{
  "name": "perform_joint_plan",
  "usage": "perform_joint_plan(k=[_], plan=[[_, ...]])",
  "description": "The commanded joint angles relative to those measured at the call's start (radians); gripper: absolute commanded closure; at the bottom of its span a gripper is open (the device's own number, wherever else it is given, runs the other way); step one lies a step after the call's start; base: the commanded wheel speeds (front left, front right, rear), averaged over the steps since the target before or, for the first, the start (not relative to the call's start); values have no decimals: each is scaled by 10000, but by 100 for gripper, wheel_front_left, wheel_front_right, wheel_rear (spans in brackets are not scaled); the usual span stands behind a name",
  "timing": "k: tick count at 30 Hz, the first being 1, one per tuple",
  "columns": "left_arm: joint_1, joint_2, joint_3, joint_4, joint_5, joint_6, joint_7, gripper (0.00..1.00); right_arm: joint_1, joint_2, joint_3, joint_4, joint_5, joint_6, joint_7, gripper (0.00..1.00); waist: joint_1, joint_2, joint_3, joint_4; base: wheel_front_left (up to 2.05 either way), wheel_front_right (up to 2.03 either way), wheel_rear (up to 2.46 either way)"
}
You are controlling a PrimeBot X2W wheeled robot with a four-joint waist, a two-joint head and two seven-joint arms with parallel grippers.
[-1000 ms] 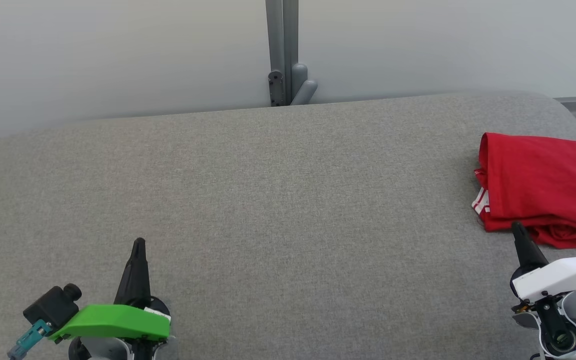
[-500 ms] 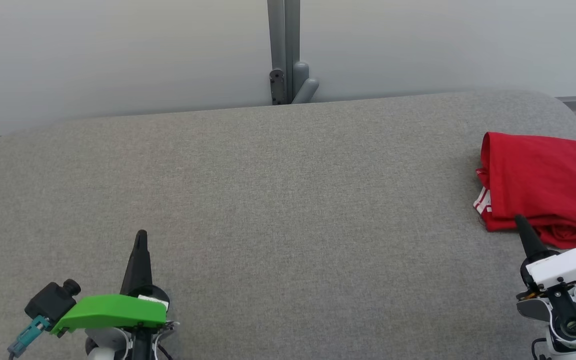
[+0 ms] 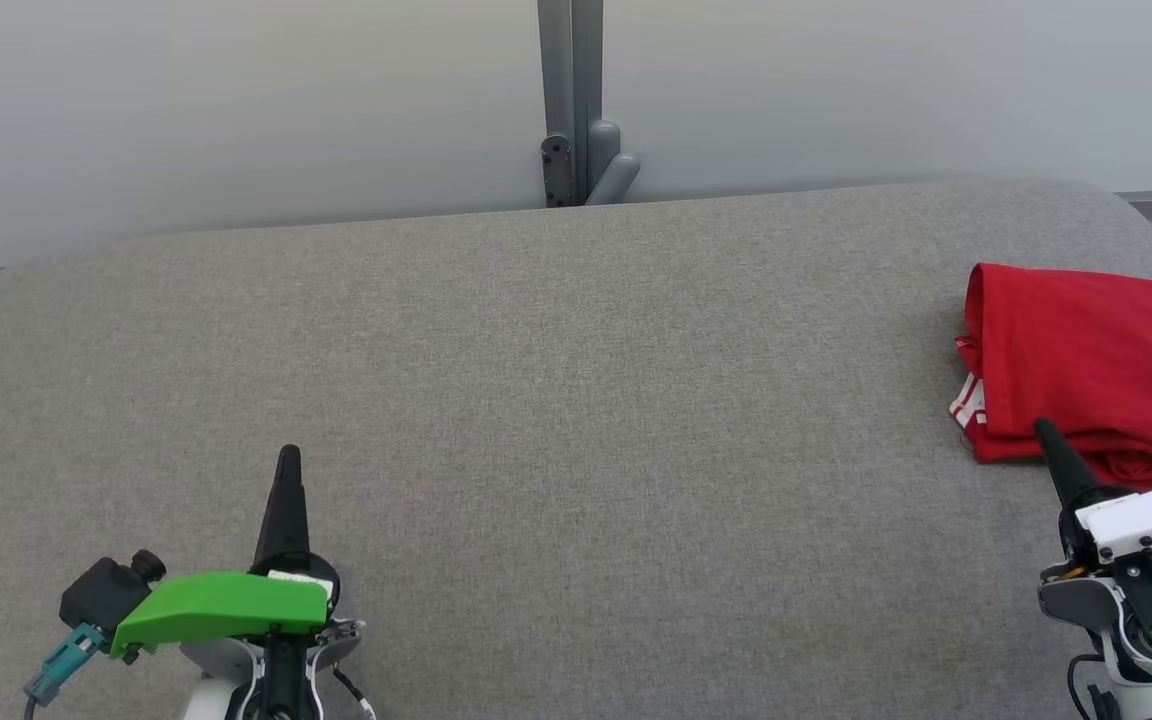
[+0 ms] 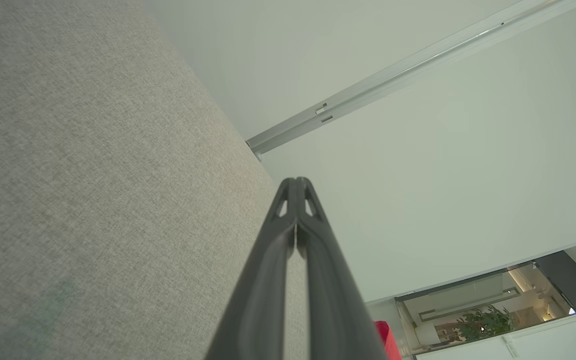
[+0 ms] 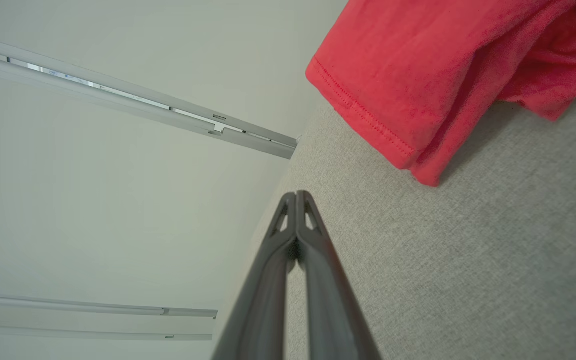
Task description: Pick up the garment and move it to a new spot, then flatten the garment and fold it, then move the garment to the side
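Note:
A folded red garment [image 3: 1086, 360] with dark and white lettering lies at the right edge of the grey fabric table [image 3: 556, 400]; its hem [image 5: 418, 80] fills the top right of the right wrist view. My right gripper [image 3: 1044, 430] is shut, empty, its tip just over the garment's near edge. Over the near left of the table my left gripper [image 3: 288, 455] is also shut and empty, far from the garment. In the left wrist view the closed fingers [image 4: 295, 210] point along the table toward the wall, with a sliver of red garment [image 4: 385, 340] at the bottom.
A pale wall [image 3: 236, 110] runs behind the table, with a grey post and bracket [image 3: 576, 150] at the middle of the far edge. The table's corners are rounded; the garment reaches the right edge of the head view.
Both grippers have moved slightly forward over the table. The right tip, already over the garment's near edge before, still overlaps it. The garment has not moved.

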Motion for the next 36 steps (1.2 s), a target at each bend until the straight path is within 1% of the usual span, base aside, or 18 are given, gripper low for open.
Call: perform_joint_plan(k=[1,15,36], plan=[[-290,-1,14,2,-329,-91,-84,100,-290,-54,-104,45,291,6,96,100,0,-1,5,5,0,0,0],[-594,-146,-25,298,-1613,-239,-106,100,-681,-62,-442,529,1577,6,538,100,0,-1,44,41,0,0,0],[-975,-315,-77,651,-3139,-425,-154,100,-1121,-72,-852,1124,3120,5,1071,100,0,-1,100,91,0,0,0]])
